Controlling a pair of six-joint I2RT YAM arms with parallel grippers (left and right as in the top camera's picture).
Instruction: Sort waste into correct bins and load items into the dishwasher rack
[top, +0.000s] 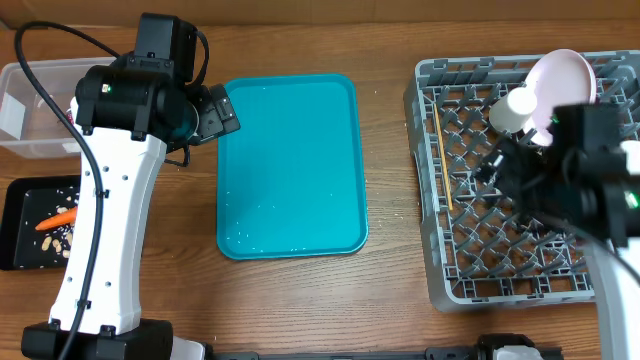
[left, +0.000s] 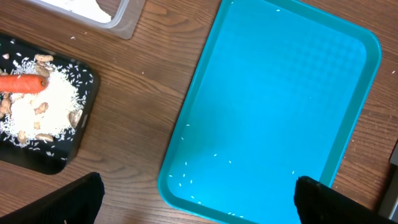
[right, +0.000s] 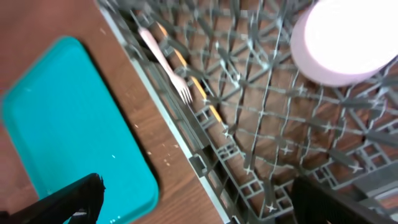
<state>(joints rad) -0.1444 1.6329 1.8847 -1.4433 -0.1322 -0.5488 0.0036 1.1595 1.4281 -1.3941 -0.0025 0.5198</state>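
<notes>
The grey dishwasher rack (top: 455, 250) stands at the right and holds a pale pink plate (top: 568, 80) on edge, a small white cup (top: 513, 110) and wooden chopsticks (top: 443, 165). My right gripper (top: 497, 163) hovers open and empty over the rack's left side (right: 261, 124), above a white fork (right: 165, 59) and a chopstick (right: 200, 93). My left gripper (top: 222, 110) is open and empty over the teal tray's corner (left: 280, 93). The black tray (top: 20, 250) holds the orange carrot (left: 22, 84), peanut scraps (left: 42, 107) and white grains. The clear tub (top: 35, 110) sits behind it. A white bowl shows in the rack.
The teal tray (top: 290, 165) lies in the middle with only a few white grains on it. Bare wooden table runs between it and the rack, with some crumbs near the rack's edge (right: 168, 149). A round white dish (right: 345, 43) sits in the rack.
</notes>
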